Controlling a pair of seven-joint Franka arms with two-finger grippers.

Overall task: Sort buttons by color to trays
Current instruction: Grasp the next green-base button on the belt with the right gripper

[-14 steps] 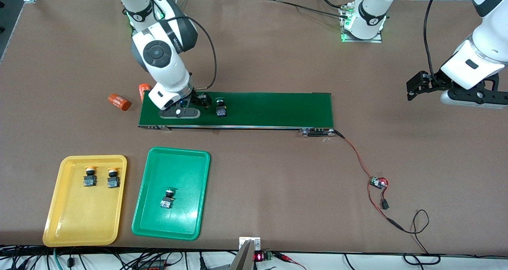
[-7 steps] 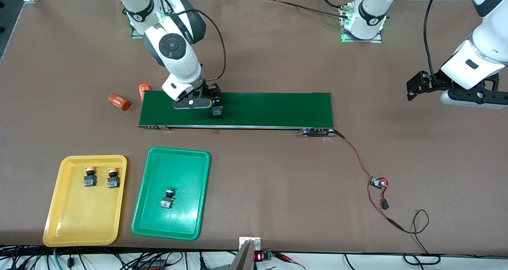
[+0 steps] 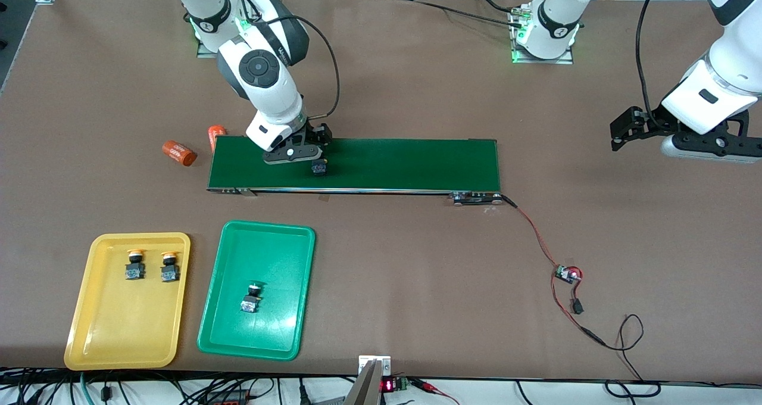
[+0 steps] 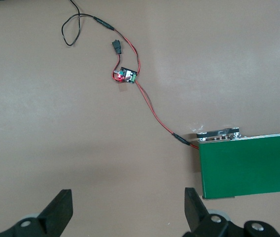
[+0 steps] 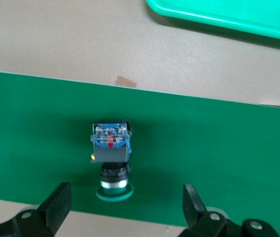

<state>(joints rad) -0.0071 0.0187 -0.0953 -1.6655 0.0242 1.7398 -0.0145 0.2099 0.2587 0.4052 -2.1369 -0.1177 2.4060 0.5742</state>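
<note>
1. My right hand [image 3: 308,153] hangs low over the belt [image 3: 405,164], toward the right arm's end of it, fingers [image 5: 56,205] spread wide and empty.
2. The last green button [image 5: 110,157] lies on its side on the belt, between my fingers but not yet touched; its cap points toward my wrist.
3. Nearer the front camera than the belt sit the trays: the green tray [image 3: 232,333] with one green button [image 3: 251,298] in it, and the yellow tray [image 3: 89,345] beside it, at the right arm's end, holding both yellow buttons [image 3: 135,264].
4. Two orange cylinders [image 3: 178,153] lie on the surface just off the belt's end.
5. My left hand [image 3: 631,132] waits wide open over the bare surface off the belt's other end.
6. Risks, as I judge them: the button is small and tipped over, so closing off-centre may pinch only the round cap and let it roll or squirt out. If the belt runs, it could carry the button away under me. Dropping too low would jam my fingertips into the belt.
</note>
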